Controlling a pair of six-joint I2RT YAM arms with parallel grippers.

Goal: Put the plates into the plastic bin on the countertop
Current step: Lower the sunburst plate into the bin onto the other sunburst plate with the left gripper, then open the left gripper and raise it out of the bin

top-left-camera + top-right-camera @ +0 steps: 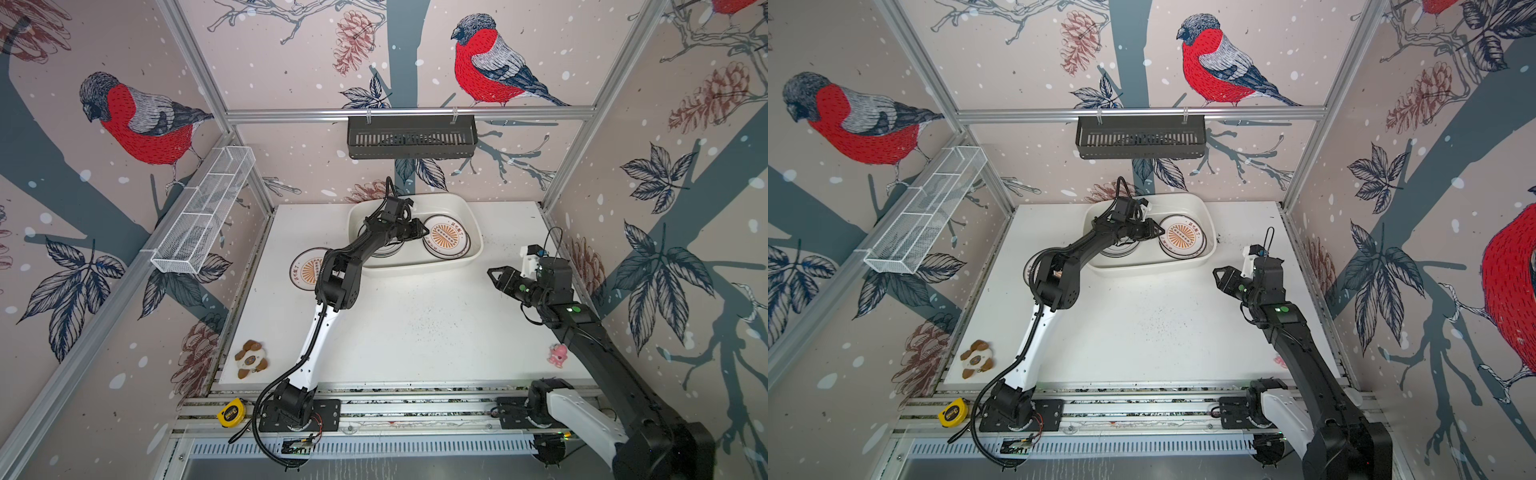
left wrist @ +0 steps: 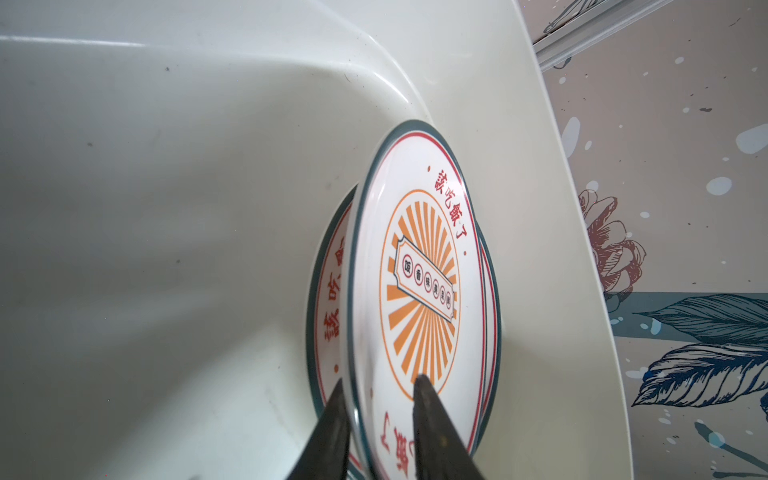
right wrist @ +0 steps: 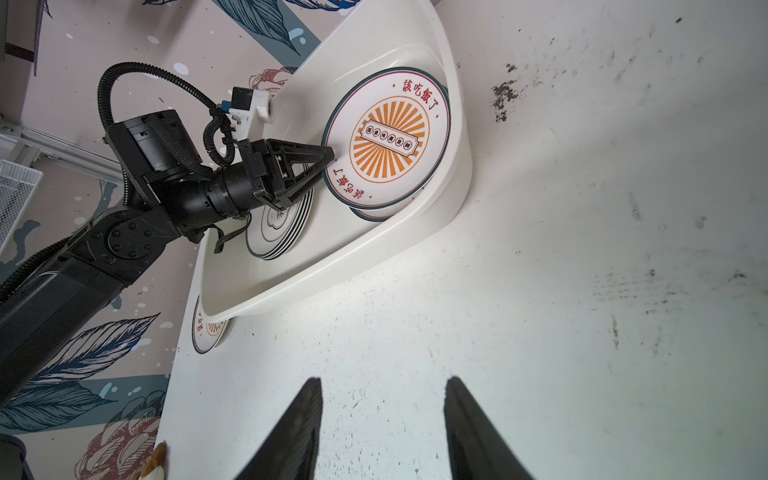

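**Step in hand: release of a plate into the bin.** At left, one sunburst plate lies on the countertop, just beside the left end of the plastic bin and partly hidden by the left arm. It is the only plate seen outside the bin.

Inside the bin, a stack of dark-rimmed plates with a black emblem on top fills the left half. To its right, the top sunburst plate rests slightly offset on a second lettered plate.

The left gripper reaches into the bin. Its fingers are parted astride that top plate's near rim with slack showing, so the plate appears to lie on its own.

Judged next move: lift clear without dragging the rim, then go for the lone plate.

Farther right, the right gripper hovers over bare countertop, fingers spread, holding nothing.

**Surface and room.** The top is white and speckled, with darker grit toward the right.
- Left wall: a white wire mesh basket.
- Front left: a plush toy and a yellow tape measure.
- Back rail: a black slotted rack.
- Front right: a pink figurine.
- Walls: bullfinch wallpaper.
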